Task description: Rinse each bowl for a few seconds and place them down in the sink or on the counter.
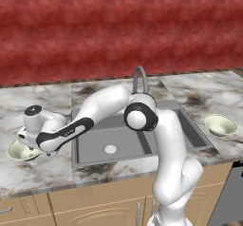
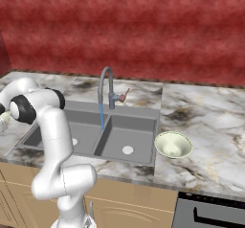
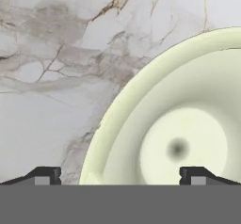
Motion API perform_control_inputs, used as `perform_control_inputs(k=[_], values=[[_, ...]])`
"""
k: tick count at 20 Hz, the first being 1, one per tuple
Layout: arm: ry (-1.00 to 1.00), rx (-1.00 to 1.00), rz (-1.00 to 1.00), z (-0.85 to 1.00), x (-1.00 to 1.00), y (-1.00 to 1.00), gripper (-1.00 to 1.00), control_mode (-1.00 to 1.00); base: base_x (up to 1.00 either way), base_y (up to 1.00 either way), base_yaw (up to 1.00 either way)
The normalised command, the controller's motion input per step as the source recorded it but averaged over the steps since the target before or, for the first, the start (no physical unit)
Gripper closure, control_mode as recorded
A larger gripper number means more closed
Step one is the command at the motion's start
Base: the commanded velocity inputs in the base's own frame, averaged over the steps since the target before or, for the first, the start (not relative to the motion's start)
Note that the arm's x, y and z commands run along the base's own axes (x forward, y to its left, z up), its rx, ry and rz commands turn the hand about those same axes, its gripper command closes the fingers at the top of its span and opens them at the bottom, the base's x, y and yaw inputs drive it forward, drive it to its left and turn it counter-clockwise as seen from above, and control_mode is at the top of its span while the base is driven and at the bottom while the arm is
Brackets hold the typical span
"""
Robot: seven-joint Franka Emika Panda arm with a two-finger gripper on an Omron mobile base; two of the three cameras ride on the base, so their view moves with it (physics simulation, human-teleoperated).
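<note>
Your first pale cream-green round bowl (image 3: 179,138) sits on the white-and-grey marbled counter (image 3: 56,53) left of the grey double-basin sink (image 1: 114,142); the gripper (image 3: 120,175) gapes empty above it. Water runs; both bowls look unrinsed

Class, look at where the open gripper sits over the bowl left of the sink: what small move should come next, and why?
Probably lower the gripper straight down onto the left bowl. Its jaws stand open and astride the bowl's rim, one fingertip over the counter, the other over the bowl's inside, with nothing held yet. Water already runs from the faucet, so gripping this bowl comes first.
</note>
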Motion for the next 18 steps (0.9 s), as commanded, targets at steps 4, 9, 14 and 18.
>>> perform_control_inputs(k=[4, 9, 14, 18], values=[[0.00, 0.00, 0.00, -0.15, 0.06, 0.00, -1.00, -1.00, 0.00, 0.00, 0.00], [0.00, 0.00, 0.00, -0.12, 0.01, 0.00, 1.00, -1.00, 0.00, 0.00, 0.00], [0.00, 0.00, 0.00, -0.05, 0.02, 0.00, 1.00, -1.00, 0.00, 0.00, 0.00], [0.00, 0.00, 0.00, 0.00, 0.01, 0.00, 1.00, -1.00, 0.00, 0.00, 0.00]])
